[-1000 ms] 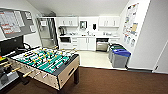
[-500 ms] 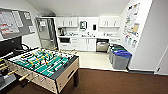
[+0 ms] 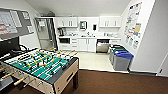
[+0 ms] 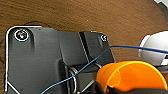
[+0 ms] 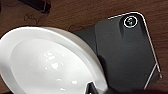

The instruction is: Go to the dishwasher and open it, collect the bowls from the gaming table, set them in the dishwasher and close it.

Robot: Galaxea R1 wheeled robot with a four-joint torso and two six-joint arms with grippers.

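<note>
While the table-football table (image 3: pixel 42 68) stands on the brown carpet (image 3: pixel 112 83) at the head view's lower left, its green field crossed by rods with yellow and dark players and pale handles sticking out along its near side, a dark noticeboard (image 3: pixel 13 22) with sheets pinned to it hangs on the wall above it; none of the writing on those sheets can be read. Further right, past a tall steel refrigerator (image 3: pixel 45 33), the kitchenette's worktop (image 3: pixel 87 37) runs along the back wall under white upper cabinets (image 3: pixel 66 22), with a coffee machine (image 3: pixel 60 31) at its left end. The dishwasher (image 3: pixel 102 45) sits below the worktop's right end, its steel front just right of the white lower cabinet doors (image 3: pixel 87 45); a dark band shows along its top, so it seems ajar, though I cannot be sure. Near it, against the right wall, stand grey bins, one with a green lid (image 3: pixel 117 50) and one with a blue lid (image 3: pixel 123 54), beneath posters (image 3: pixel 133 23) whose text is illegible. In the left wrist view an orange bowl (image 4: pixel 130 76) is seen close by above a wooden surface, a blue cable (image 4: pixel 82 68) crossing the dark plate; whether the left claw grips it I cannot tell. In the right wrist view a white bowl (image 5: pixel 47 62) lies close beside the dark plate, and the right claw's state cannot be told either.
</note>
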